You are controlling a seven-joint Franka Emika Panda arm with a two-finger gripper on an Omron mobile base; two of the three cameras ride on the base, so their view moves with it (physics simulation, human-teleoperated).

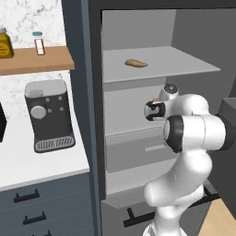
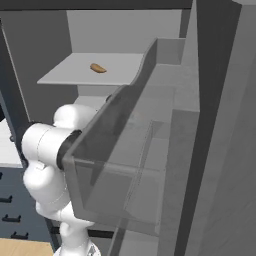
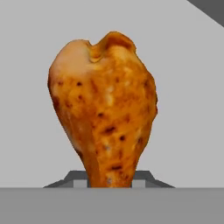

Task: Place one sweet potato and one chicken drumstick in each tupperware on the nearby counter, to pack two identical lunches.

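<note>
Hand view: one chicken drumstick [image 3: 105, 109] stands large before the camera against a flat grey surface, bulbous end toward the top of the frame, thin end running down between the two dark finger tips [image 3: 78, 178]. The gripper [image 3: 110, 180] is clenched on this thin end.

Left base view: the white arm [image 1: 193, 133] reaches into an open grey fridge [image 1: 138, 133]; at its wrist a small pale-orange patch just shows, too small to identify. On the upper shelf [image 1: 184, 64] lies one sweet potato [image 1: 136, 63] — a tan tapered tuber, alone, well above the hand. To the left of the fridge, the white counter [image 1: 27, 166] over blue-grey drawers carries one grey coffee machine [image 1: 48, 115]; above it, a wooden shelf [image 1: 41, 60] bears one amber jar [image 1: 5, 44] and one small bottle [image 1: 39, 44].

Right base view: the same sweet potato [image 2: 98, 68] lies on the upper shelf [image 2: 75, 70], seen past a translucent door bin [image 2: 120, 170] on the fridge door — a part that the left base view does not give. The bin covers the gripper.

Count: one drumstick, one sweet potato, one coffee machine, one jar, one bottle.
</note>
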